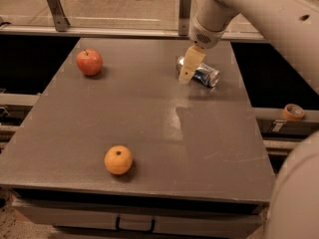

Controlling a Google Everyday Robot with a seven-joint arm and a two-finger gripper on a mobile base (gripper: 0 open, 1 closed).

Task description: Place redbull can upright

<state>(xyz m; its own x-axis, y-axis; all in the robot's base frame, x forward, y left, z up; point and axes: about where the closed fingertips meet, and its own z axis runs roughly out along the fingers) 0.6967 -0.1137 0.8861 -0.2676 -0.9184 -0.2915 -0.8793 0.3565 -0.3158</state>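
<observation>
The redbull can [204, 73], silver and blue and dented, lies on its side on the grey table [149, 123] at the far right. My gripper [190, 66], with cream-coloured fingers pointing down, hangs over the can's left end and overlaps it in the camera view. The white arm [259, 14] comes in from the upper right.
A red apple [89, 61] sits at the far left of the table. An orange [118, 160] sits near the front edge. A roll of tape [293, 111] lies on a ledge to the right. A glass barrier with metal posts [185, 9] runs behind the table.
</observation>
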